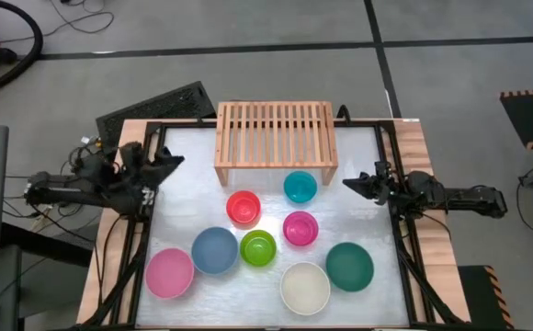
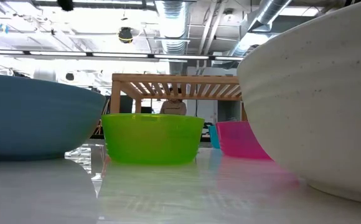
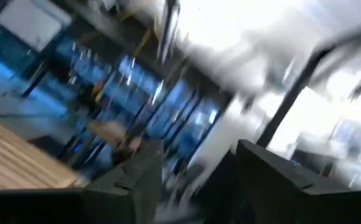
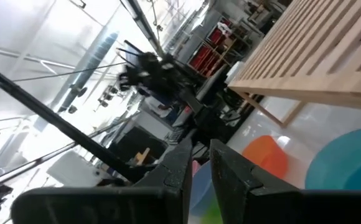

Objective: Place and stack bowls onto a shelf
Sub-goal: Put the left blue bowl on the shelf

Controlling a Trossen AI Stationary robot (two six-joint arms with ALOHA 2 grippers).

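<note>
The light-wood shelf (image 1: 272, 138) stands on its side legs at the table's far middle, with nothing on its slats. All eight bowls sit upright on the table in front of it: cyan (image 1: 300, 187), red (image 1: 243, 207), magenta (image 1: 300, 228), lime green (image 1: 258, 247), blue (image 1: 215, 250), pink (image 1: 170, 272), cream-white (image 1: 305, 288) and dark teal (image 1: 349, 266). My left gripper (image 1: 171, 162) hovers open at the table's left edge, level with the shelf. My right gripper (image 1: 350, 184) hovers part open at the right edge, to the right of the cyan bowl. Neither touches anything.
A dark metal frame (image 1: 391, 147) runs around the table top. A black textured panel lies beyond the far-left corner. In the low view the blue (image 2: 31, 115), lime green (image 2: 152, 137), magenta (image 2: 239, 140) and cream-white (image 2: 317, 93) bowls stand before the shelf (image 2: 174, 87).
</note>
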